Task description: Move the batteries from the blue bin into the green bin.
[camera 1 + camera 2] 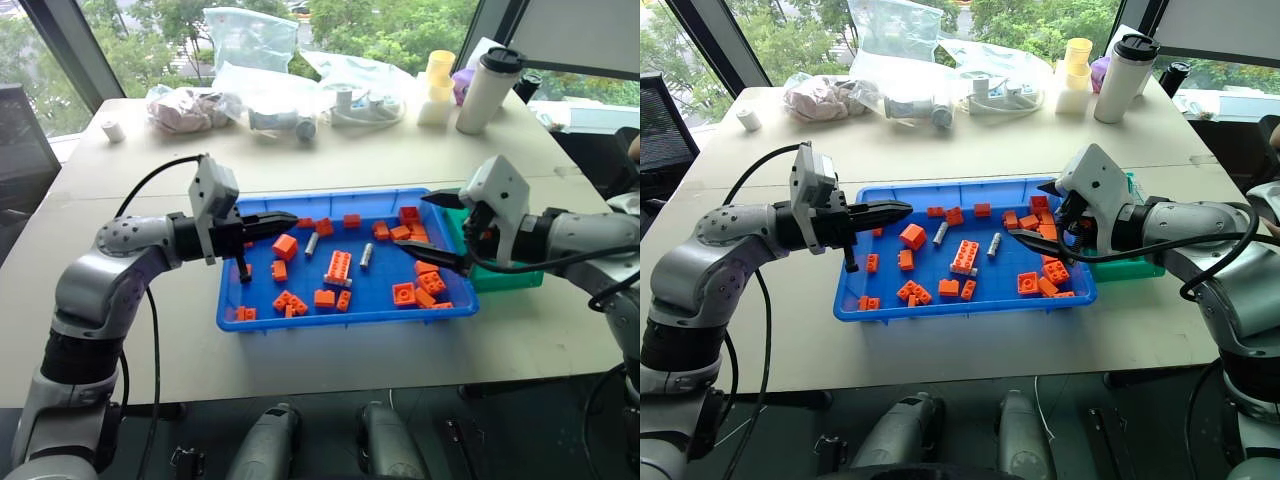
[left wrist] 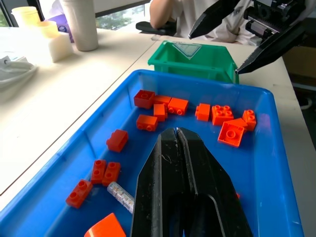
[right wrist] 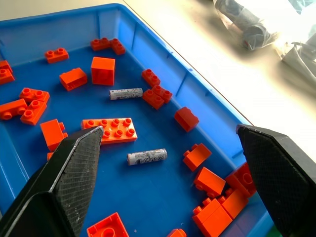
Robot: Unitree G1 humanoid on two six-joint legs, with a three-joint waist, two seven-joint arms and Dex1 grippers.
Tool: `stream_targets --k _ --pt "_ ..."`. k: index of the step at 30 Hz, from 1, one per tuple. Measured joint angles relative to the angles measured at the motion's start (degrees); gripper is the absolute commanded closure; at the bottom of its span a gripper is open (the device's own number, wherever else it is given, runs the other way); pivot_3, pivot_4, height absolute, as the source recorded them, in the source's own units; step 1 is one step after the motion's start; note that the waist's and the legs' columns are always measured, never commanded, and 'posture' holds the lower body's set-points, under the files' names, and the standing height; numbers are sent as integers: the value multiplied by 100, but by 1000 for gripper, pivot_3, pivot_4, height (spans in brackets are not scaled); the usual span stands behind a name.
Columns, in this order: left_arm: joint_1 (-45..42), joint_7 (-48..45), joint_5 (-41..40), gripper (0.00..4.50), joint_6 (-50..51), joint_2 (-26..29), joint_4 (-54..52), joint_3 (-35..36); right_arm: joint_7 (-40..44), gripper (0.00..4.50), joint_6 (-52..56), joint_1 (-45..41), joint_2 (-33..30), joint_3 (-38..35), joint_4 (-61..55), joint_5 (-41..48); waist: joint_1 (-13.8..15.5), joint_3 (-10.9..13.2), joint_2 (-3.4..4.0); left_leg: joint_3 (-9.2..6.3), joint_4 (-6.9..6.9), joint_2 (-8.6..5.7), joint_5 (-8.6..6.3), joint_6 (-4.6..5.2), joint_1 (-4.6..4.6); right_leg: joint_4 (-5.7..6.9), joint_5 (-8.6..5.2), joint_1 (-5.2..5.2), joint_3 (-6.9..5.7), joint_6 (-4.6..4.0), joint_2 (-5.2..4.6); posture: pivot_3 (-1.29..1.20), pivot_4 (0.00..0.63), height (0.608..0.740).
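Batteries: two silver-grey cylinders, one (image 1: 312, 243) and another (image 1: 366, 255), lie among orange bricks (image 1: 338, 267) on the floor of the blue bin (image 1: 300, 318), which rests on the pale counter (image 1: 330, 165).

Head views: the green bin (image 1: 510, 277) stands just beside the blue bin's right end, largely hidden behind the right hand (image 1: 438, 232). That hand hovers over the bin's right end, fingers spread wide, holding nothing. The left hand (image 1: 280, 219) reaches over the left end, fingers pressed together, empty. Bags, a tumbler (image 1: 488, 90) and cups stand well apart at the counter's far edge.

Left wrist view: closed black fingers (image 2: 187, 187) cover part of one battery (image 2: 121, 194); the green bin's (image 2: 197, 61) interior is hard to make out.

Right wrist view: both batteries, (image 3: 147, 156) and (image 3: 126, 93), lie unobstructed between the parted fingers (image 3: 74, 168).
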Motion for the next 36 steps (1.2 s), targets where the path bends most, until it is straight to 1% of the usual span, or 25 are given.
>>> stream_targets --k 3,6,9,12,14,16,20,22,25,28,33,36 --pt "2 20 3 4500 -1 -1 1 0 13 40 5 -51 4 63 5 0 0 0 0 0 0 0 0 0 0 0 0 0 0 0 0 0 150 740" --pt "-1 -46 13 4500 -22 19 51 0 36 40 4 -310 129 361 50 -7 -24 0 0 0 -2 2 0 0 1 0 0 -1 0 0 2 0 150 740" --pt "-33 -117 88 4500 -118 78 198 3 54 40 7 -609 422 761 204 -66 -36 0 0 0 -2 3 0 -1 2 0 0 -1 0 0 4 0 150 740" --pt "-136 -162 161 4500 -221 147 430 13 21 40 51 -1055 928 1339 589 -230 -53 0 0 -2 -1 3 2 -3 2 2 0 -2 0 0 5 0 150 740" --pt "-203 -225 208 4500 -273 201 560 20 6 40 38 -1412 1354 1754 979 -416 -74 0 0 -3 -2 2 10 -17 1 3 0 -3 0 0 5 0 150 740" --pt "-212 -255 258 4500 -350 259 633 32 14 40 -19 -1630 1613 2048 1338 -604 -99 0 0 -6 -3 1 15 -26 0 2 0 -4 -2 0 3 0 150 740" --pt "-176 -287 303 4500 -385 415 728 146 76 40 -312 -2242 2256 2658 2697 -1219 -155 0 -1 -6 -6 1 24 -42 1 3 0 -8 -2 0 6 0 150 740" --pt "-170 -275 309 4500 -394 431 714 204 140 40 -540 -2346 2484 2948 3281 -1523 -158 0 -1 -9 -14 1 25 -43 0 4 0 -12 -2 -1 6 0 150 740" --pt "-55 -216 309 4500 -386 438 590 240 273 40 -966 -2392 2843 3204 4061 -1899 -170 0 -1 -9 -14 0 25 -44 -2 3 0 -15 -2 0 5 0 150 740" --pt "65 -169 305 4500 -349 437 442 244 390 40 -1280 -2486 3109 3282 4575 -2180 -180 0 -1 -9 -13 0 27 -47 -2 7 0 -17 -1 -1 6 0 150 740" --pt "166 -83 281 4500 -320 443 275 295 543 40 -1776 -2652 3443 3323 5137 -2566 -182 0 -1 -11 -13 0 28 -49 -1 11 0 -17 -1 -1 8 0 150 740" --pt "211 -51 276 4500 -306 443 246 313 630 40 -1980 -2681 3533 3322 5359 -2740 -176 0 -1 -12 -13 0 28 -49 -1 11 0 -17 -2 -1 9 0 150 740"
